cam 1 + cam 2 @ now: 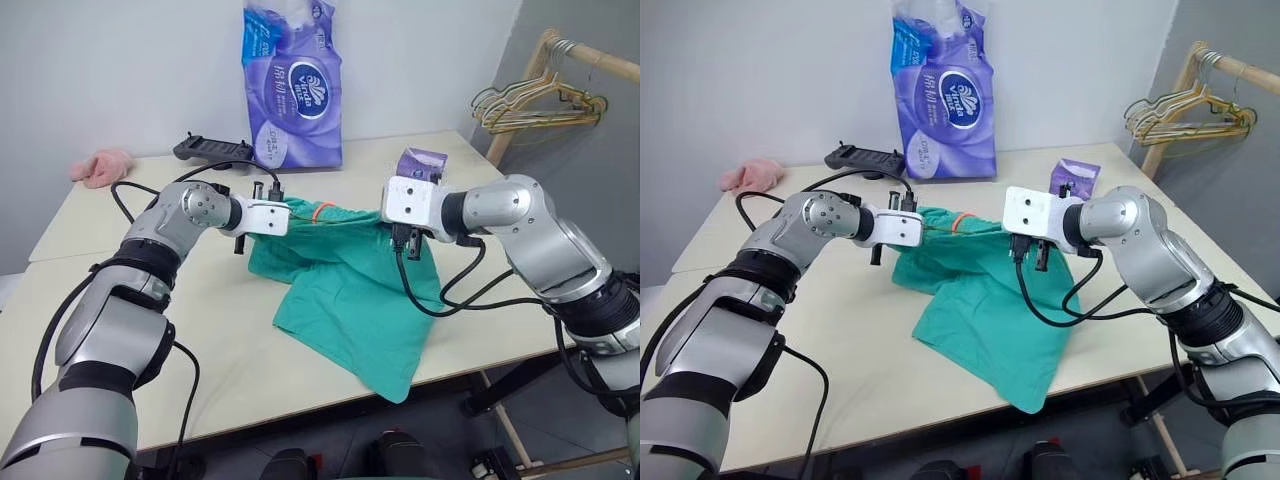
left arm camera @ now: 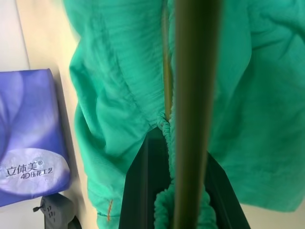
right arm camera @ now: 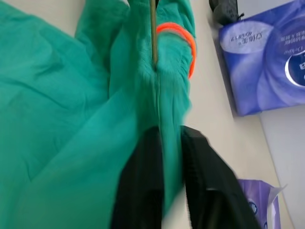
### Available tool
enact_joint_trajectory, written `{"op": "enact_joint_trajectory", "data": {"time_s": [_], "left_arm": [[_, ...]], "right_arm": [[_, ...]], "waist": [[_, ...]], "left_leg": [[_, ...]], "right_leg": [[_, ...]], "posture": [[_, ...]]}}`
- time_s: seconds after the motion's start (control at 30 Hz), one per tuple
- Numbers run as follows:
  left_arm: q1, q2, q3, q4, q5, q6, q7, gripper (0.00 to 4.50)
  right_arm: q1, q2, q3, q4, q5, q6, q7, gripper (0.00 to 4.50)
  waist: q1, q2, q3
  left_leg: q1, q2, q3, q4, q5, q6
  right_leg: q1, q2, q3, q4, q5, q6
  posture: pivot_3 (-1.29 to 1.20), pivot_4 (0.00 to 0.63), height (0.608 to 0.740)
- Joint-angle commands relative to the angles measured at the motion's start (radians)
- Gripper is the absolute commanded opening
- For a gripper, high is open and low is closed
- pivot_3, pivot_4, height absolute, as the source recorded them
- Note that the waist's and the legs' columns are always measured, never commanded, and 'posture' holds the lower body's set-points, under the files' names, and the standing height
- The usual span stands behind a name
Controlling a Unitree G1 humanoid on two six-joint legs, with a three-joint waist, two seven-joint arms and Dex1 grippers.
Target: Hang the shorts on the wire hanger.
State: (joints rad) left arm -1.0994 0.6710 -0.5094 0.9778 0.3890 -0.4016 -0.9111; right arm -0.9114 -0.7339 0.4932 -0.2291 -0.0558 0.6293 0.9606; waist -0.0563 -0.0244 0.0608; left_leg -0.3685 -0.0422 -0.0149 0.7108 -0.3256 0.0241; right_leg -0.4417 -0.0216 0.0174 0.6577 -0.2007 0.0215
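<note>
Gripping shorts (image 1: 350, 290): both pincers, left (image 1: 272, 205), right (image 1: 405, 243)

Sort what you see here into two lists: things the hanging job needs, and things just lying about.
Job: shorts, wire hanger, left gripper, right gripper.
Lying about: tissue pack, small purple packet, pink cloth, black device, rack hangers.

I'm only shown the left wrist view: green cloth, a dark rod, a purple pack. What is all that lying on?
Observer: The shorts lie on a pale table, with one leg drooping over its near edge.
Operator: Is anything else on it?
Observer: A pink cloth lies at the far left corner.
Operator: Where's the other arm?
Observer: The right hand is at the right end of the waistband.
</note>
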Motion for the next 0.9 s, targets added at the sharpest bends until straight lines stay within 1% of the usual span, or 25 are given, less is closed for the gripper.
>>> {"op": "enact_joint_trajectory", "data": {"time_s": [0.03, 0.07, 0.23, 0.37, 0.47, 0.63, 0.77, 0.9], "left_arm": [[-0.022, 0.005, 0.047, -0.007, 0.0, 0.002, 0.027, 0.0], [-0.022, 0.005, 0.049, -0.006, 0.001, 0.001, 0.03, 0.0], [-0.014, 0.001, 0.062, -0.016, -0.005, -0.001, 0.031, 0.0], [-0.011, 0.001, 0.069, -0.02, -0.002, -0.01, 0.031, 0.0], [-0.016, -0.009, 0.071, -0.023, 0.0, -0.014, 0.035, 0.0], [-0.014, -0.02, 0.076, -0.035, -0.001, -0.012, 0.03, 0.0], [-0.01, -0.023, 0.078, -0.04, -0.001, -0.009, 0.031, 0.0], [-0.007, -0.019, 0.082, -0.046, -0.001, -0.009, 0.039, 0.0]], "right_arm": [[-0.004, 0.006, -0.006, -0.013, -0.036, -0.024, 0.005, 1.97], [-0.002, 0.007, -0.006, -0.01, -0.048, -0.033, -0.001, 2.42], [0.011, 0.008, -0.051, -0.052, -0.023, 0.025, 0.028, 4.06], [-0.005, -0.013, -0.072, -0.082, -0.02, 0.084, 0.051, 4.06], [-0.049, 0.024, -0.032, -0.036, -0.044, 0.109, 0.047, 4.06], [-0.13, 0.109, 0.024, 0.16, -0.132, 0.032, -0.01, 4.06], [-0.136, 0.146, 0.062, 0.229, -0.139, -0.008, 0.041, 4.06], [-0.133, 0.172, 0.088, 0.309, -0.161, -0.054, 0.059, 4.06]], "waist": [[0.0, 0.0, 0.0], [0.0, 0.0, 0.0], [0.0, 0.0, 0.0], [0.0, 0.0, 0.0], [-0.001, 0.0, 0.0], [-0.003, 0.0, 0.0], [-0.001, 0.0, 0.0], [-0.002, 0.0, 0.0]], "left_leg": [[0.0, 0.0, 0.0, 0.0, 0.0, 0.0], [0.0, 0.0, 0.0, 0.0, 0.0, 0.0], [0.0, 0.0, 0.0, 0.0, 0.0, 0.0], [0.0, 0.0, 0.0, 0.0, 0.0, 0.0], [0.0, 0.0, 0.0, 0.0, 0.0, 0.0], [0.0, 0.0, 0.0, 0.0, 0.0, 0.0], [0.0, 0.0, 0.0, 0.0, 0.0, 0.0], [0.0, 0.0, 0.0, 0.0, 0.0, 0.0]], "right_leg": [[0.0, 0.0, 0.0, 0.0, 0.0, 0.0], [0.0, 0.0, 0.0, 0.0, 0.0, 0.0], [0.0, 0.0, 0.0, 0.0, 0.0, 0.0], [0.0, 0.0, 0.0, 0.0, 0.0, 0.0], [0.0, 0.0, 0.0, 0.0, 0.0, 0.0], [0.0, 0.0, 0.0, 0.001, 0.0, 0.0], [-0.001, -0.001, 0.0, 0.001, 0.0, 0.0], [-0.001, -0.001, 0.0, 0.001, 0.0, 0.0]], "posture": [[-0.1, 0.0, 0.74], [-0.09, 0.0, 0.74], [-0.1, 0.0, 0.74], [-0.11, 0.0, 0.74], [-0.11, 0.0, 0.74], [-0.1, 0.0, 0.74], [-0.08, 0.0, 0.74], [-0.07, 0.0, 0.74]]}}
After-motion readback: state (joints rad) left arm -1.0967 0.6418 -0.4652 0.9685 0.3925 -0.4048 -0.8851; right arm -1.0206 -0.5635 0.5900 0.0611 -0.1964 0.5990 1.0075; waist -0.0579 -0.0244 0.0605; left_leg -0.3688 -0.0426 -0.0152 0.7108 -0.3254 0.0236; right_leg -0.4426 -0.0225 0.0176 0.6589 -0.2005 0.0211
